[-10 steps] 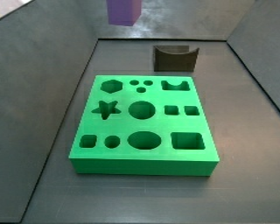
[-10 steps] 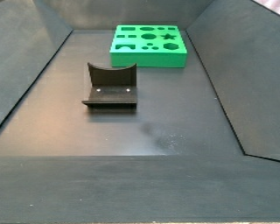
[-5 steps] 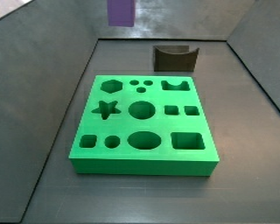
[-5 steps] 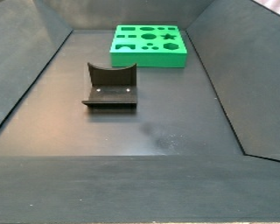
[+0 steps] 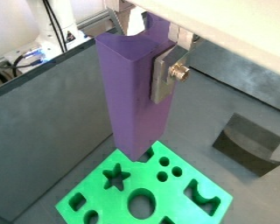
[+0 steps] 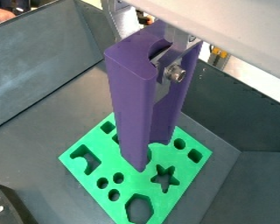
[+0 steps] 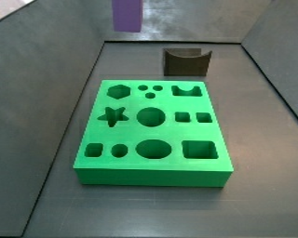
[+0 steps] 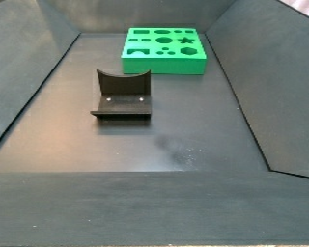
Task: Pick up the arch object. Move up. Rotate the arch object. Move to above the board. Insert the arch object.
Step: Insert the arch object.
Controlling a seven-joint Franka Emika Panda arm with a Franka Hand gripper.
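The arch object is a long purple prism hanging upright, notched end up, in both wrist views. My gripper is shut on its upper part, and one silver finger presses its side. The gripper holds it high above the board, a green slab with shaped holes, whose hexagon-and-star side lies under the prism's lower end. In a side view only the prism's lower end shows, beyond the board. The board lies far back in a side view that shows no gripper.
The dark fixture with a scooped top stands on the floor just behind the board. It is also nearer the camera in a side view and in a wrist view. Sloped grey walls enclose the floor.
In the side view the purple end at the top edge looks slightly narrower and has shifted a little left. Board and fixture have not moved.
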